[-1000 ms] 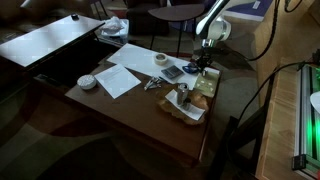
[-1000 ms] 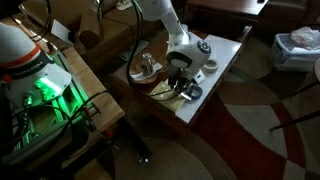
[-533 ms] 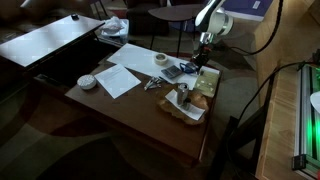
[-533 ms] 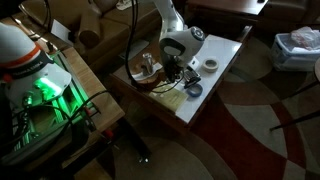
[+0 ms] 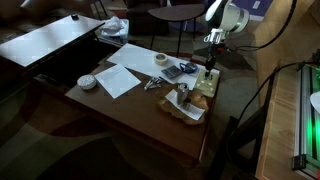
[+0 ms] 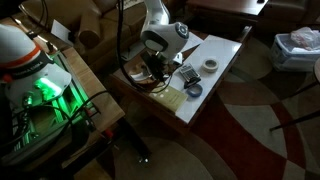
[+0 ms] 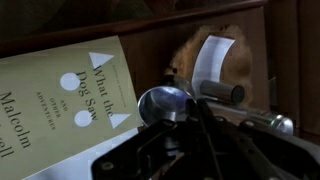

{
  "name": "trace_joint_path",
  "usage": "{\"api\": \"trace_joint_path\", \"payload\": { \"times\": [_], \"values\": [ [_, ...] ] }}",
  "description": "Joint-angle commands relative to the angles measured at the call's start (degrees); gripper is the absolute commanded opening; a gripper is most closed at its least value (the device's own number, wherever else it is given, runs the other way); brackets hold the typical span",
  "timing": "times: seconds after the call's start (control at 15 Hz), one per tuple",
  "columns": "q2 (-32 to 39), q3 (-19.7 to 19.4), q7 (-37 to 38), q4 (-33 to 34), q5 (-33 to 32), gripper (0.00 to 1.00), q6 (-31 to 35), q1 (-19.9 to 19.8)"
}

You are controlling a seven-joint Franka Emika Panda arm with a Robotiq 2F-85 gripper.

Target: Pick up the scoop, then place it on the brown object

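Scoop held above a dark wooden table (image 5: 125, 108) in a dim room with a patterned rug (image 6: 265, 120).
The gripper (image 5: 209, 68) is clamped on the metal scoop (image 7: 165, 103), raised near the brown object (image 5: 204, 96). A paper sheet (image 5: 120, 78) and tape roll (image 5: 161, 60) lie nearby. The book (image 7: 60, 100) reads "What the Dog Saw" and "Malcolm".

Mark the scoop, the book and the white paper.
scoop (image 7: 165, 103), wrist view, on its round metal bowl.
book (image 7: 60, 100), wrist view, on its pale cover.
white paper (image 5: 120, 78), in an exterior view, on the sheet's middle.
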Motion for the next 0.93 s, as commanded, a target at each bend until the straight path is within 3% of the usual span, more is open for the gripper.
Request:
{"api": "trace_joint_path", "payload": {
  "times": [0.0,0.07,0.13,0.33,0.6,0.87],
  "values": [
    [-2.5,2.1,-12.2,-6.3,-1.4,0.01,0.4,-3.7],
    [-0.9,0.4,-7.4,-3.0,0.1,0.01,-0.1,-1.2],
    [-1.0,0.4,-8.3,-3.7,0.2,0.04,-0.1,-1.4],
    [-1.0,0.3,-8.1,-3.1,0.2,0.01,-0.1,-1.2],
    [-0.1,5.9,-19.6,-3.9,2.6,0.01,3.9,-5.7],
    [1.7,7.6,-24.7,-3.6,3.1,0.01,3.1,-6.2]
  ]
}}
